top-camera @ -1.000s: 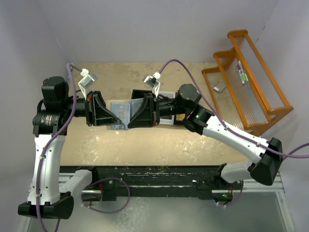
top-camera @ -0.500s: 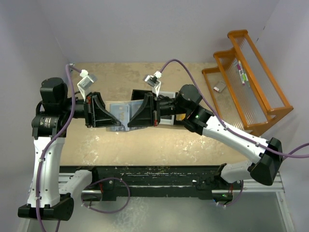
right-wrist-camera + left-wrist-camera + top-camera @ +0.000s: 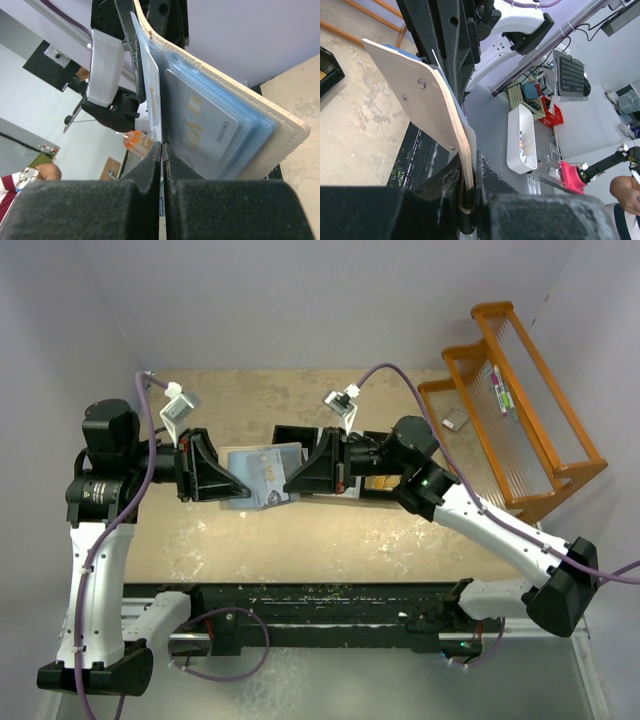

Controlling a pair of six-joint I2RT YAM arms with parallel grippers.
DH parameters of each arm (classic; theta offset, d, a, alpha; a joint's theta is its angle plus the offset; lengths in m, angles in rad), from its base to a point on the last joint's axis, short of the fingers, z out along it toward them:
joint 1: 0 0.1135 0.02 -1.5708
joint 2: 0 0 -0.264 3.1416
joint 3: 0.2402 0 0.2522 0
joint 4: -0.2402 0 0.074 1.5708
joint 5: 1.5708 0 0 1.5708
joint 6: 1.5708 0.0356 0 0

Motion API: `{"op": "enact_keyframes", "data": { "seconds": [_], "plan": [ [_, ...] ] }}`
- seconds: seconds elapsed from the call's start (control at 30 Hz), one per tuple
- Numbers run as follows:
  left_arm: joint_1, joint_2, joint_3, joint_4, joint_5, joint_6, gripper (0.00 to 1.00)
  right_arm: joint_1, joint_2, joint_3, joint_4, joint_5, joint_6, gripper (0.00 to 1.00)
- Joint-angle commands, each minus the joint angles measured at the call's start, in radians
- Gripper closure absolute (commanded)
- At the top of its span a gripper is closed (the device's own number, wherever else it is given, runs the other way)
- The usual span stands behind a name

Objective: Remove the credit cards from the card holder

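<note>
One card point(image 3: 151, 95), pinched in right claw point(image 3: 161, 150), looks part-way out; at least one more sits pocketed. Left claw point(image 3: 469, 200) clamps card holder point(image 3: 255, 468) by its edge, held off the desk point(image 3: 350, 530) between the arms.

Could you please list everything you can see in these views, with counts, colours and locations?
card holder: one, tan outside, pale blue sleeves, held open above the table's middle
white card: one, beside the sleeves, gripped at its edge
tucked card: one clearly visible, pale with yellow print, in a sleeve
tray: one, black, behind the holder, partly hidden
rack: one, orange, far right
pens: two, one green and one pink, on the rack
small grey item: one, on the rack
table: one, tan
left arm: jaws shut on the card holder
right arm: jaws shut on the white card
</note>
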State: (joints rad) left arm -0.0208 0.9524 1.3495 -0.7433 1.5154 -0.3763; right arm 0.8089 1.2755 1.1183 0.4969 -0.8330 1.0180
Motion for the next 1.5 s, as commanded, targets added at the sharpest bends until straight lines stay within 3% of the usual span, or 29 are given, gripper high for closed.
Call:
{"op": "enact_keyframes", "data": {
  "seconds": [0.0, 0.17, 0.3, 0.4, 0.67, 0.77, 0.87, 0.93, 1.13, 1.3, 1.47],
  "plan": [
    [0.003, -0.007, 0.013, 0.051, 0.075, -0.023, 0.87, -0.01, -0.023, -0.006, 0.023, -0.007, 0.005, 1.0],
    [0.003, -0.008, 0.011, 0.063, 0.052, -0.035, 1.0, -0.005, -0.002, 0.006, 0.101, 0.003, 0.029, 1.0],
    [0.004, -0.01, 0.002, 0.09, 0.042, -0.058, 1.0, -0.001, 0.013, 0.007, 0.175, -0.001, 0.078, 0.83],
    [0.003, -0.009, -0.003, 0.1, 0.036, -0.065, 1.0, 0.006, 0.024, 0.014, 0.206, -0.003, 0.095, 0.77],
    [0.004, -0.01, -0.016, 0.106, 0.03, -0.06, 1.0, 0.019, 0.05, 0.01, 0.27, -0.003, 0.141, 0.79],
    [0.004, -0.014, -0.022, 0.106, 0.022, -0.053, 1.0, 0.019, 0.057, 0.008, 0.277, -0.002, 0.15, 0.87],
    [0.004, -0.013, -0.015, 0.1, 0.009, -0.032, 1.0, 0.018, 0.048, 0.004, 0.231, -0.037, 0.148, 1.0],
    [0.003, -0.005, 0.007, 0.055, -0.036, 0.021, 1.0, -0.002, 0.026, 0.0, 0.181, -0.036, 0.126, 1.0],
    [0.003, 0.11, 0.258, -0.328, -0.241, 0.43, 1.0, -0.165, -0.112, -0.038, -0.101, -0.031, 0.009, 1.0],
    [0.004, 0.116, 0.268, -0.339, -0.487, 0.496, 1.0, -0.285, -0.151, -0.038, -0.366, 0.011, -0.13, 1.0],
    [0.003, 0.094, 0.26, -0.322, -0.633, 0.525, 1.0, -0.291, -0.03, 0.012, -0.557, 0.162, -0.253, 1.0]
  ]
}}
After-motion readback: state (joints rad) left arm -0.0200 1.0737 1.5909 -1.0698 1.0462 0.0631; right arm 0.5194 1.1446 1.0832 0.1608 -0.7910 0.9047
